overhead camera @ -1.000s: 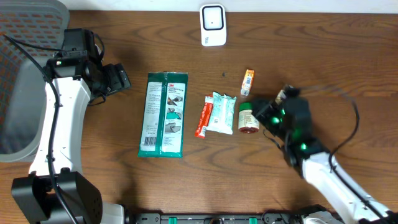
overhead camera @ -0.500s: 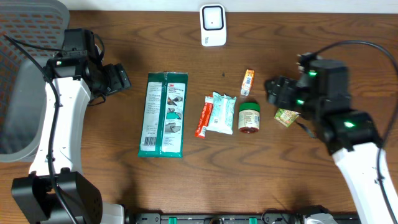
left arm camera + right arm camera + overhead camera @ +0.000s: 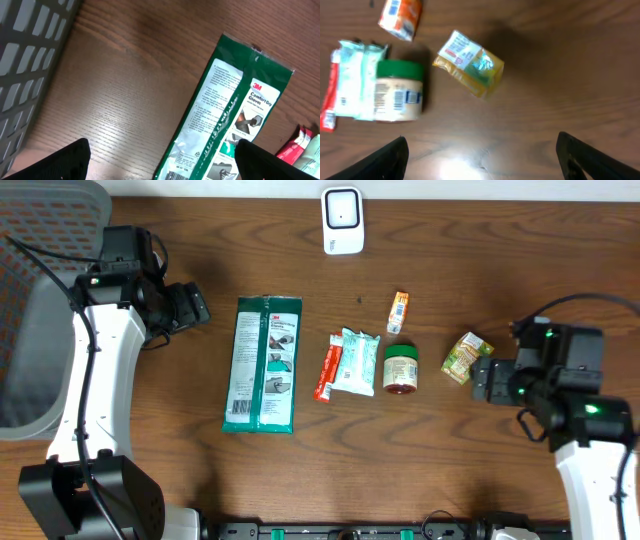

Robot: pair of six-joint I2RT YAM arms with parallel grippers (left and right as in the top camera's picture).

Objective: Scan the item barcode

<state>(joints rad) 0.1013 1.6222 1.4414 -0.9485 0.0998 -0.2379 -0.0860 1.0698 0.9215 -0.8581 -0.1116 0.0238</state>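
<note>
Overhead: grainy brown wood table [image 3: 520,260], white plastic box scanner [image 3: 341,220] at its far edge. Small crinkled yellow-green foil packet [image 3: 464,356] lies just beside right gripper [image 3: 484,376], right of round green-lidded jar [image 3: 400,369]. Left wrist: left gripper [image 3: 162,150] wide, empty, over glossy flat green glove pack [image 3: 225,130]. Right wrist: dark fingers [image 3: 385,160] spread wide, packet lying free ahead, untouched.

Six packaged goods lie on the table [image 3: 300,470], one of each kind: a green-lidded jar [image 3: 400,369], a teal packet [image 3: 357,360] against its left side, a red sachet [image 3: 327,370] left of that, a long green glove pack [image 3: 262,364] further left, a small orange packet [image 3: 399,311] just behind the jar, and a yellow pouch [image 3: 464,356] near its right. One white scanner [image 3: 342,220] stands well behind the jar, and one grey mesh basket [image 3: 30,380] sits far to its left.
</note>
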